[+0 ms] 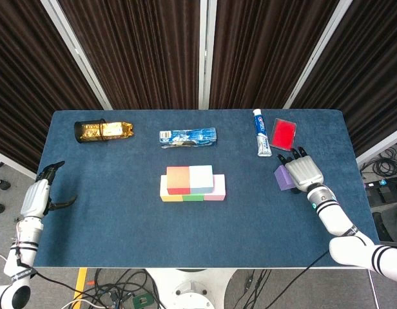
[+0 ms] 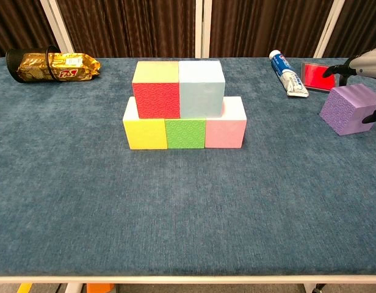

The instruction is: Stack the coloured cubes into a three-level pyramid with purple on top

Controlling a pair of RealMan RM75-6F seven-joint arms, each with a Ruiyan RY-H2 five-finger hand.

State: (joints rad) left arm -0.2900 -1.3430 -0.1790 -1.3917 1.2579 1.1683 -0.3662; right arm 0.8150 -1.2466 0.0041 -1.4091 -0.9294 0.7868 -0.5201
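The two-level stack stands mid-table: yellow cube [image 2: 144,133], green cube [image 2: 185,133] and pink cube [image 2: 225,132] in a row, with the red cube [image 2: 156,90] and light blue cube [image 2: 201,89] on top. The purple cube [image 2: 350,110] sits on the cloth at the right, its left part showing as purple cube [image 1: 282,178] in the head view. My right hand [image 1: 303,172] lies over its right side with fingers straight and spread; the thumb touches its right face in the chest view. My left hand [image 1: 38,196] hangs over the table's left edge, fingers apart, holding nothing.
A toothpaste tube [image 1: 261,132] and a flat red box [image 1: 283,133] lie just behind the purple cube. A blue snack packet [image 1: 187,136] lies at the back centre. A gold packet in a black mesh holder [image 1: 103,129] lies at the back left.
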